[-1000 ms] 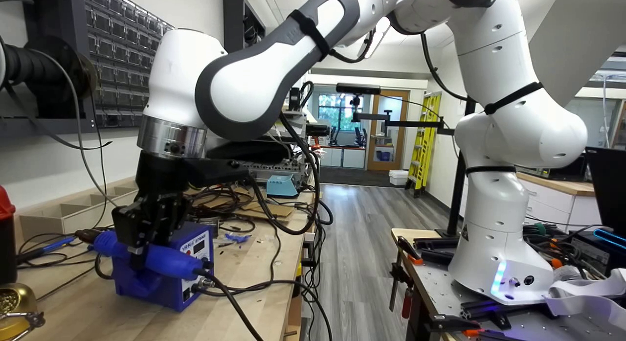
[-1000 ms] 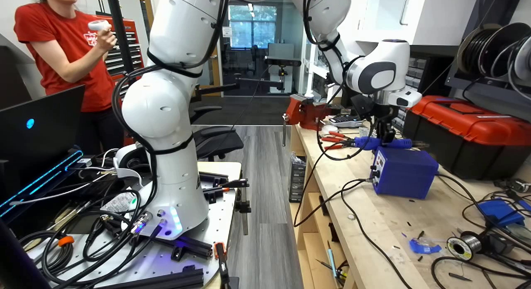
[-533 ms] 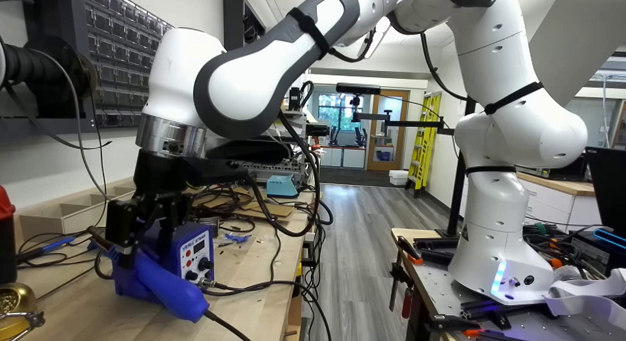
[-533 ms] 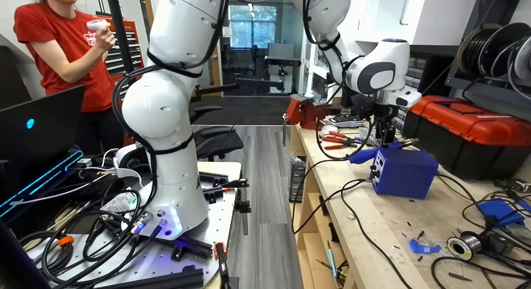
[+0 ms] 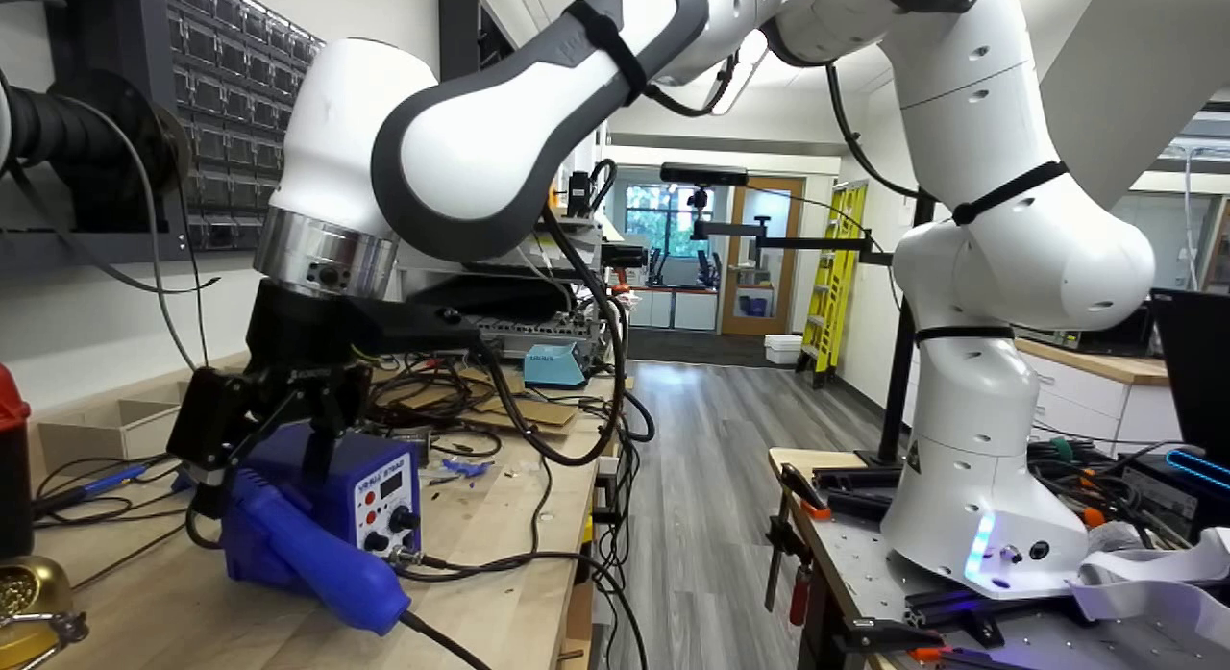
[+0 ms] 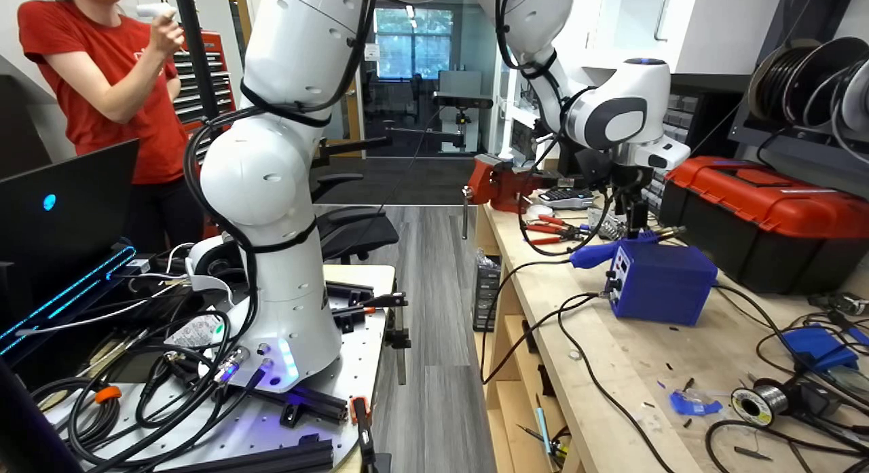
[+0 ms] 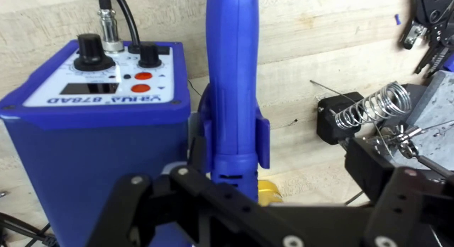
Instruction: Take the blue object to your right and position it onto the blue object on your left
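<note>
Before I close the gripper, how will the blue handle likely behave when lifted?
The blue handle should be stiff, its body resembling molded plastic. Its smooth, rounded barrel may twist if gripped loosely. The black cord at its end might drag; flanking blue prongs could resist sideways pulls.

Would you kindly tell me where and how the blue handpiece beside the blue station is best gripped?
Probably by the smooth middle of the blue handpiece, between the cradle prongs and the cable, coming from above and closing across its narrow width. It slopes down toward the cable, and that stretch juts past the front of the blue station, both flanks exposed.
</note>
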Controlling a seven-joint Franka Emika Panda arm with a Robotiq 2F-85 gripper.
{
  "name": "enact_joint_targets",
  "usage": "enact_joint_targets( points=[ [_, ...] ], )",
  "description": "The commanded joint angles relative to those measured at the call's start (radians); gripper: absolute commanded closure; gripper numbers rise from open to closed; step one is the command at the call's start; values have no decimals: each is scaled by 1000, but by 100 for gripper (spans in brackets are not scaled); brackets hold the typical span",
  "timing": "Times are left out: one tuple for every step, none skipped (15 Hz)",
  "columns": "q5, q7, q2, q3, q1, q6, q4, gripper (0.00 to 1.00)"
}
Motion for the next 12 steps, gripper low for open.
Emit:
enact_joint_targets(
  points=[
    [-30,20,-45,-27,36,-79,38,0],
    [-51,30,-51,-34,48,-104,53,0],
    [-66,28,-56,-35,52,-141,71,0],
    [-75,26,-57,-33,54,-175,87,0],
    [-82,21,-58,-30,52,-213,102,0],
    [-83,17,-60,-27,48,-248,115,0],
    [-86,21,-62,-27,45,-276,124,0],
    [-62,-1,-39,-11,35,-210,115,0],
    [-65,-1,-39,-12,34,-229,125,0],
    [-66,-1,-39,-13,34,-237,129,0],
    [-67,0,-39,-15,33,-239,130,0],
    [-67,0,-39,-15,33,-240,130,0]
  ],
)
